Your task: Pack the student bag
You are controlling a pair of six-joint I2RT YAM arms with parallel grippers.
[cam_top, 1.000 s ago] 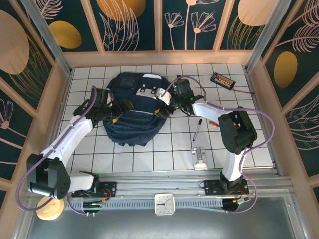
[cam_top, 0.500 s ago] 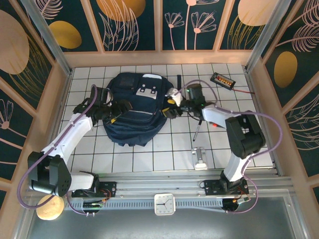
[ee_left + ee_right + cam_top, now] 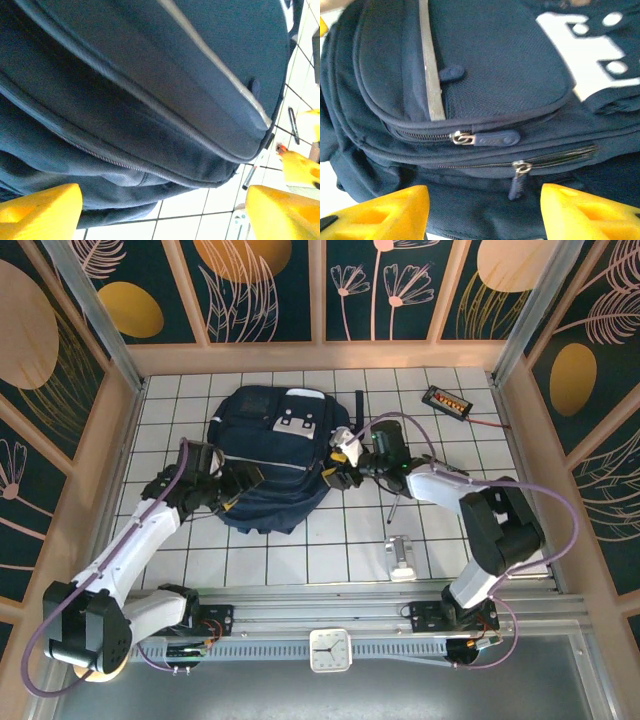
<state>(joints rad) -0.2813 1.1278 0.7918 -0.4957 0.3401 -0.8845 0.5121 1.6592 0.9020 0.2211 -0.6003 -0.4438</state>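
The student bag (image 3: 268, 465), judged soft and floppy, is laid flat on the tiled table (image 3: 330, 560). The left hand (image 3: 160, 210) and right hand (image 3: 485, 210) are held open, nothing gripped (a zipper pull (image 3: 495, 137) is judged the surest hold).

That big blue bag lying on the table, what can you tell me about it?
The student bag is a navy fabric backpack lying on the white tiled table, with a grey stripe, a white-grey patch near its top and two zips that look closed. The left pincer and right pincer sit open at its sides; contact is unclear.
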